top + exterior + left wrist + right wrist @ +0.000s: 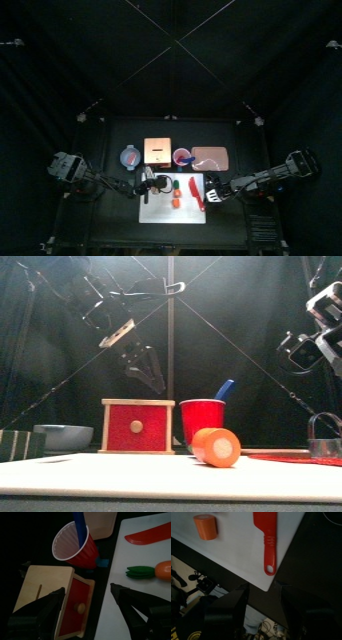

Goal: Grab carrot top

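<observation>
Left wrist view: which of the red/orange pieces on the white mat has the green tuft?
The stubby orange carrot, with its carrot top at one end. The long red piece is plain red, with no green.

Red cup (72,546) and box (63,597) stand clear of carrot top (139,572).

Stubby orange carrot (164,569) cut off at the left wrist view's edge, only its green leafy top (139,572) whole; front view shows merely its round orange end (217,446), top hidden.
</observation>
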Robot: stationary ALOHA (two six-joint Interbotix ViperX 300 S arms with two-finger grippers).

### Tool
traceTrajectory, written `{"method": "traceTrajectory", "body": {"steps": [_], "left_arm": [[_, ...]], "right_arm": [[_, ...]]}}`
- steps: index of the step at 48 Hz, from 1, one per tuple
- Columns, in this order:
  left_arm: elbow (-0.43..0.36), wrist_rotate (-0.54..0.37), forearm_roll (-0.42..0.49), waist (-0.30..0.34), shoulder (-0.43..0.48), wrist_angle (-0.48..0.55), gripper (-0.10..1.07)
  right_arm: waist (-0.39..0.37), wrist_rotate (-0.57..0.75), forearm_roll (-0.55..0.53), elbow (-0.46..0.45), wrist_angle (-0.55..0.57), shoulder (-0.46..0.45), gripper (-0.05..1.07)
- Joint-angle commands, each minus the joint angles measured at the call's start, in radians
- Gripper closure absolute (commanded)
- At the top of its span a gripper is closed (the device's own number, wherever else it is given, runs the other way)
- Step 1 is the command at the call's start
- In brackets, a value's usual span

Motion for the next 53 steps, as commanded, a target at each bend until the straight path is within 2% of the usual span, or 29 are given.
{"method": "traceTrajectory", "body": {"steps": [1,4,9,17,23,32,40,46,53], "left_arm": [[-0.020,0.000,-0.002,-0.003,-0.029,0.003,-0.05],[-0.028,-0.002,-0.031,-0.002,-0.038,-0.008,-0.05],[-0.037,0.000,-0.089,0.005,-0.066,-0.087,-0.05],[-0.046,-0.011,-0.101,0.005,-0.110,-0.181,-0.05],[-0.054,-0.014,-0.097,0.005,-0.155,-0.256,-0.04],[-0.038,-0.026,-0.095,0.015,-0.239,-0.434,-0.04],[0.009,-0.029,-0.097,0.046,-0.298,-0.551,-0.04],[0.064,-0.029,-0.097,0.075,-0.325,-0.603,-0.04],[0.092,-0.028,-0.097,0.089,-0.330,-0.634,-0.04]], "right_arm": [[0.003,-0.003,-0.100,-0.041,0.000,-0.028,0.22],[0.002,-0.005,-0.195,-0.057,0.005,-0.044,0.22],[0.000,0.005,-0.431,-0.086,0.006,-0.083,0.22],[-0.003,0.009,-0.736,-0.107,-0.002,-0.129,0.22],[-0.005,0.003,-0.905,-0.107,-0.006,-0.152,0.22],[-0.003,-0.003,-1.155,-0.100,-0.034,-0.163,0.22],[-0.014,0.005,-1.285,-0.104,-0.055,-0.163,0.22],[-0.017,-0.003,-1.315,-0.101,-0.055,-0.170,0.22],[-0.017,-0.003,-1.319,-0.095,-0.057,-0.175,0.22]]}}
